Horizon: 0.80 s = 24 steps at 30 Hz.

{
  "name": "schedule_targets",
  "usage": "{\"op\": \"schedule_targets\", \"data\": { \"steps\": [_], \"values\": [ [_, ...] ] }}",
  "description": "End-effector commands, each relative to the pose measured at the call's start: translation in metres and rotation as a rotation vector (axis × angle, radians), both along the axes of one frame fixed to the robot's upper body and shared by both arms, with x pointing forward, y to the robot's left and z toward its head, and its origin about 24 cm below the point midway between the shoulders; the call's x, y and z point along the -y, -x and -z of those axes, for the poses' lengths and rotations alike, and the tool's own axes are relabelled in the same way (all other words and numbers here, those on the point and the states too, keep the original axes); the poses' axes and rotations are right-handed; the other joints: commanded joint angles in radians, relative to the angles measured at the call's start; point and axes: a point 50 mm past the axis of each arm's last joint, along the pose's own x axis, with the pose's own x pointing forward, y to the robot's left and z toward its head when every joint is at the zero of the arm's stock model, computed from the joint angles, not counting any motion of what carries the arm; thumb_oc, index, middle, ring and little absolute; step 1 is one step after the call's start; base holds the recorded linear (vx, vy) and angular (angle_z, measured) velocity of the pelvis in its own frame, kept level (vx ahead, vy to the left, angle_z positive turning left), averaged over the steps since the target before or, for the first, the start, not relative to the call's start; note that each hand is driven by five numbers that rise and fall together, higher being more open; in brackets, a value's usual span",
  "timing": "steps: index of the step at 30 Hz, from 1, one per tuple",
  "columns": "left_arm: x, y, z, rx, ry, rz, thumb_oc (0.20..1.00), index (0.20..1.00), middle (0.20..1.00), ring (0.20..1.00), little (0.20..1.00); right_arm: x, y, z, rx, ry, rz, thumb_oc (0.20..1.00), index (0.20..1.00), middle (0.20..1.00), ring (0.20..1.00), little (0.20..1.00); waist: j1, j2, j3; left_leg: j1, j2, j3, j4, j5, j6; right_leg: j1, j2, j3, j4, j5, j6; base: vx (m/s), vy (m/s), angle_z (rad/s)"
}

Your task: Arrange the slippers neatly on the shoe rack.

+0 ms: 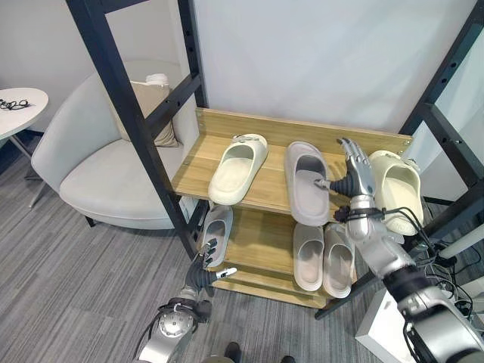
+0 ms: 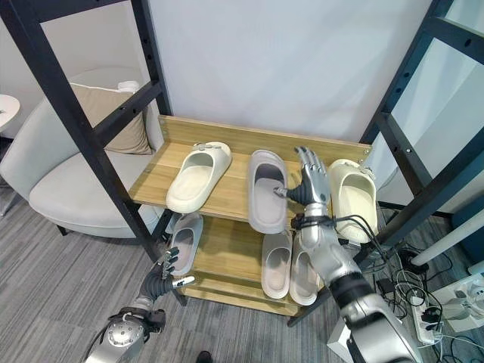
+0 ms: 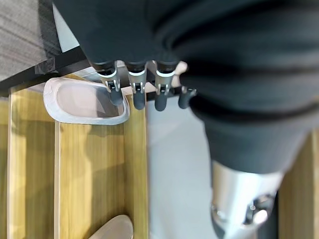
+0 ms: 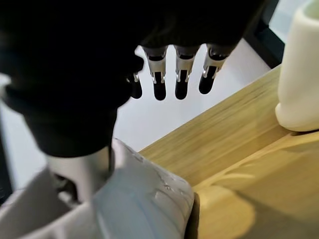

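Observation:
The wooden shoe rack [image 1: 195, 155] has at least three shelves. The upper shelf carries a cream slipper [image 1: 238, 168] on the left, a grey slipper [image 1: 306, 181] in the middle and another cream slipper [image 1: 397, 189] on the right. My right hand [image 1: 354, 175] stands open between the grey slipper and the right cream one, its thumb against the grey slipper [image 4: 139, 199]. On the shelf below lie one grey slipper [image 1: 217, 231] at the left and a grey pair [image 1: 324, 257] at the right. My left hand [image 1: 206, 271] hangs open just in front of the left grey slipper [image 3: 84, 102].
Black frame posts [image 1: 128, 113] slant across the rack's left side, and others [image 1: 446, 128] stand at its right. A light grey armchair [image 1: 98, 166] with a beige cushion [image 1: 147, 106] stands to the left, beside a white round table [image 1: 19, 106]. A power strip [image 2: 454, 306] lies at the right.

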Motion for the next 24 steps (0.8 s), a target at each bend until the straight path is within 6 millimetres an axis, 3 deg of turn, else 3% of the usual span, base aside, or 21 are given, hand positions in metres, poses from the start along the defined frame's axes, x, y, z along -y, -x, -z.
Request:
{"op": "schedule_targets", "data": {
  "steps": [1,6,12,13,16,17,18,19,23,24],
  "values": [
    [0.001,-0.014,-0.014,0.082,0.048,-0.002,1.000,1.000,1.000,1.000,1.000,0.003,-0.016,-0.013,-0.023,-0.045,0.000,0.200,0.200,0.200,0.200,0.200,0.049,-0.010,0.019,0.076,-0.029,0.002,0.001,-0.189,0.032,0.077,0.003,-0.006,0.002,-0.176,0.018,0.00,0.000,0.00],
    [0.002,-0.008,-0.008,0.044,0.064,-0.006,1.000,1.000,1.000,1.000,1.000,-0.001,-0.021,-0.017,-0.044,-0.131,-0.025,0.200,0.200,0.200,0.200,0.200,0.045,-0.009,0.017,0.078,-0.030,0.001,0.001,-0.189,0.031,0.079,0.004,-0.001,0.002,-0.176,0.016,0.00,0.000,0.00],
    [-0.002,-0.008,-0.006,0.028,0.068,-0.048,1.000,1.000,1.000,1.000,1.000,-0.003,-0.012,-0.017,-0.019,-0.319,-0.063,0.200,0.200,0.200,0.200,0.200,0.026,-0.003,0.010,0.077,-0.031,0.005,0.001,-0.185,0.030,0.077,0.005,0.000,0.002,-0.174,0.015,-0.01,-0.003,-0.01],
    [-0.006,-0.011,-0.008,0.034,0.063,-0.076,1.000,1.000,1.000,1.000,1.000,-0.007,0.001,-0.030,0.082,-0.421,-0.113,0.200,0.200,0.200,0.200,0.200,0.014,0.003,0.010,0.077,-0.030,0.007,0.001,-0.185,0.031,0.074,0.005,0.005,0.002,-0.174,0.013,0.00,0.000,0.00],
    [-0.009,-0.012,-0.009,0.040,0.059,-0.096,1.000,1.000,1.000,1.000,1.000,-0.006,0.012,-0.043,0.169,-0.472,-0.142,0.200,0.200,0.200,0.200,0.200,0.008,0.008,0.012,0.082,-0.028,0.009,0.001,-0.189,0.030,0.077,0.007,0.010,0.002,-0.178,0.012,0.00,-0.010,-0.01],
    [-0.011,-0.012,-0.010,0.048,0.052,-0.118,1.000,1.000,1.000,1.000,1.000,-0.003,0.034,-0.068,0.333,-0.515,-0.203,0.200,0.200,0.200,0.200,0.200,-0.008,0.012,0.010,0.080,-0.028,0.009,0.001,-0.185,0.032,0.073,0.007,0.012,0.002,-0.177,0.010,0.00,-0.023,-0.05],
    [-0.011,-0.012,-0.010,0.048,0.051,-0.118,1.000,1.000,1.000,1.000,1.000,-0.003,0.034,-0.068,0.333,-0.515,-0.203,0.200,0.200,0.200,0.200,0.200,-0.008,0.012,0.010,0.080,-0.028,0.009,0.001,-0.185,0.032,0.073,0.007,0.012,0.002,-0.177,0.010,-0.02,-0.050,0.00],
    [-0.013,-0.011,-0.011,0.056,0.046,-0.123,1.000,1.000,1.000,1.000,1.000,-0.008,0.054,-0.097,0.485,-0.543,-0.313,0.200,0.200,0.200,0.200,0.200,-0.022,0.015,0.010,0.080,-0.027,0.013,0.001,-0.185,0.030,0.073,0.007,0.013,0.002,-0.179,0.009,-0.01,-0.043,0.01],
    [-0.012,-0.009,-0.010,0.046,0.043,-0.108,1.000,1.000,1.000,1.000,1.000,-0.047,0.085,-0.129,0.556,-0.678,-0.708,0.200,0.200,0.200,0.200,0.200,-0.035,0.015,0.008,0.079,-0.022,0.026,0.001,-0.183,0.026,0.071,0.007,0.018,0.002,-0.180,0.007,-0.02,-0.045,-0.04],
    [-0.012,-0.009,-0.010,0.046,0.043,-0.108,1.000,1.000,1.000,1.000,1.000,-0.047,0.085,-0.129,0.556,-0.678,-0.708,0.200,0.200,0.200,0.200,0.200,-0.035,0.015,0.008,0.079,-0.022,0.026,0.001,-0.183,0.026,0.071,0.007,0.018,0.002,-0.180,0.007,-0.03,-0.043,-0.05]
  ]
}}
